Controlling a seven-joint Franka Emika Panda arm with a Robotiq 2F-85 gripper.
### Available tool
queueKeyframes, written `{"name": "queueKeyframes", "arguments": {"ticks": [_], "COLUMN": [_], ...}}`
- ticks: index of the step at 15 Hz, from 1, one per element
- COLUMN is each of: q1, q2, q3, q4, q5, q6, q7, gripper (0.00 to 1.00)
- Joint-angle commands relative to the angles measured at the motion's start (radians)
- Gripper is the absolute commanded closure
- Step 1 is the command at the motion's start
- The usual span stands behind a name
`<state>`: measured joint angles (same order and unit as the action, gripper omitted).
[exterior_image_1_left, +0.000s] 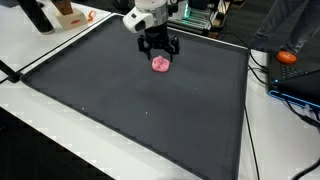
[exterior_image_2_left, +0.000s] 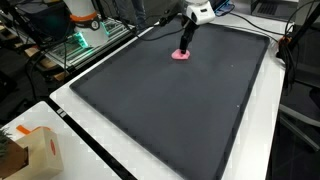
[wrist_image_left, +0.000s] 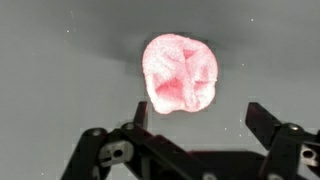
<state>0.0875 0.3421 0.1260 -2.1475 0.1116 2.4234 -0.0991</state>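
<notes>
Jaws spread wide apart, clamped on nothing, right above pink fuzzy ball (exterior_image_1_left: 161, 64). Ball lies on black mat (exterior_image_1_left: 130, 110) covering the desk (exterior_image_1_left: 50, 115), near one end of mat. Wrist view: ball just ahead of jaws.

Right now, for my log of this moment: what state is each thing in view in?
gripper: open, jaws spread wide, pointing down just above the pink crumpled thing.
pink crumpled thing: lying on the dark mat, not gripped.
dark mat: spread flat on the white table.
</notes>
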Motion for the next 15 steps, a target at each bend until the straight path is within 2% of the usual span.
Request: {"name": "queueKeyframes", "arguments": {"ticks": [1, 8, 15], "q1": [-0.045, -0.080, -0.104], "q2": [-0.062, -0.082, -0.069], "q3": [0.002, -0.066, -0.130], "q4": [-0.018, -0.018, -0.024], "q5": [0.117, 0.204, 0.258], "q6": [-0.025, -0.083, -0.191], "q7": [0.040, 0.247, 0.461], "gripper": [0.00, 0.00, 0.00]}}
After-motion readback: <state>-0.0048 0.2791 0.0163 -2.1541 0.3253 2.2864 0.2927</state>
